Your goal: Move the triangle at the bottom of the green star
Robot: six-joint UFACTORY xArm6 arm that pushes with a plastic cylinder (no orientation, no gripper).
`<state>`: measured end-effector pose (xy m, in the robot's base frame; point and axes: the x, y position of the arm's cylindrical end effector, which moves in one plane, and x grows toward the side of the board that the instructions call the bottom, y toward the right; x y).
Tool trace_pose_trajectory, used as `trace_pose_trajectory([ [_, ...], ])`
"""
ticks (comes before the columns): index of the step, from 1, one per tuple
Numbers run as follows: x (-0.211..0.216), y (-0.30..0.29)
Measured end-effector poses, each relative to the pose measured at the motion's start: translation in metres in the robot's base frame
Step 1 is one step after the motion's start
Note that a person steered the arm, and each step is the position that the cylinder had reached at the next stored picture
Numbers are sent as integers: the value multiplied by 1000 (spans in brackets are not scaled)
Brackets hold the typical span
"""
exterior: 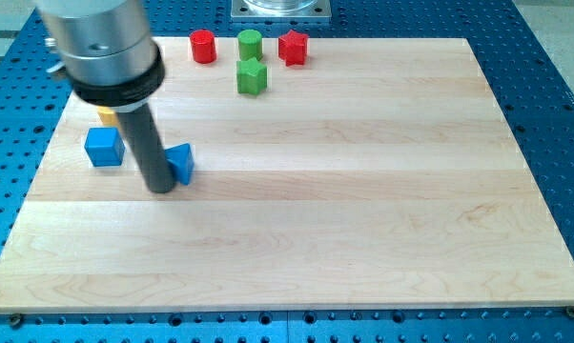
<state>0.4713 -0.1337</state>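
The blue triangle (181,162) lies on the wooden board at the view's left. My tip (161,188) stands right at its left side, touching or almost touching it. The green star (252,76) sits near the view's top, well above and to the right of the triangle. The rod runs up to the arm's grey housing (104,43) at the top left.
A blue cube (104,147) lies left of the rod. A yellow block (107,115) is partly hidden behind the arm. A red cylinder (203,46), a green cylinder (249,43) and a red star (293,47) line the board's top edge (382,40).
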Motion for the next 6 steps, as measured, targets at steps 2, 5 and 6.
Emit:
trace_pose_trajectory([
  [2,-42,44],
  [5,-57,69],
  [6,-84,70],
])
